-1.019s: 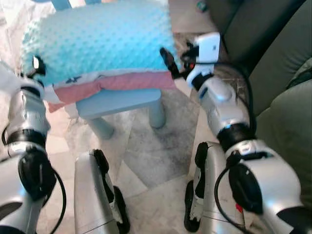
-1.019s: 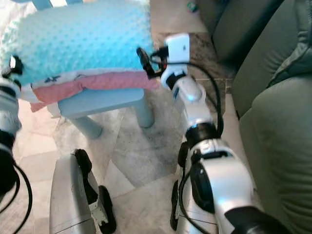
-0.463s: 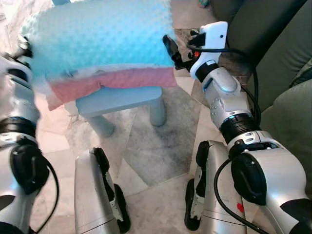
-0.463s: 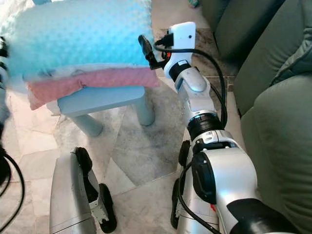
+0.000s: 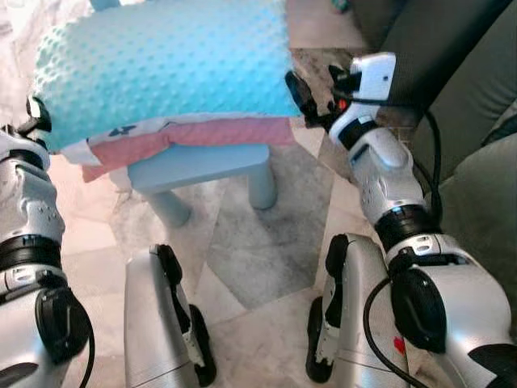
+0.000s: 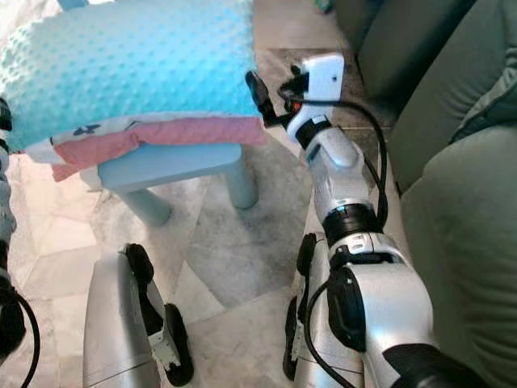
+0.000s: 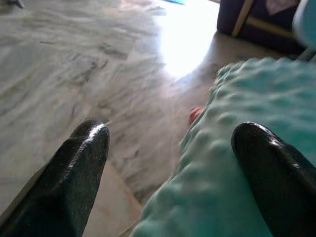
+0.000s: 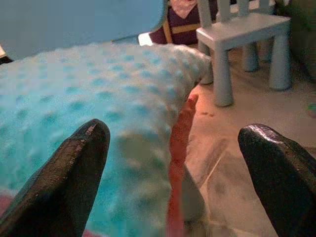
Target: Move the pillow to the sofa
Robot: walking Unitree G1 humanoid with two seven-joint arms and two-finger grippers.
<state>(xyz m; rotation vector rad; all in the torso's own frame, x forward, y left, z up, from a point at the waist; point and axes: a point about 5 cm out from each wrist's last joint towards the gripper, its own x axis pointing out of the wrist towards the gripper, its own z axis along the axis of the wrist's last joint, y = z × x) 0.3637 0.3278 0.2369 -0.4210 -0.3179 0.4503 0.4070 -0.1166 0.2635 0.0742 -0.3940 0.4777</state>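
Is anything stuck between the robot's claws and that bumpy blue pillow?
Nothing visible. The left gripper and right gripper, both open, sit at opposite ends of the dotted turquoise pillow with a pink underside on the pale blue plastic chair.

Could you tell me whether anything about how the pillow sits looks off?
The pillow overhangs the small blue chair on both sides, its pink underside sagging past the left edge. Nothing looks spilled or damaged.

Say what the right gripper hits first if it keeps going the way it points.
Most likely the pillow: the right gripper, open, points at its near edge, which sits between the fingers in the wrist view. Depth unclear.
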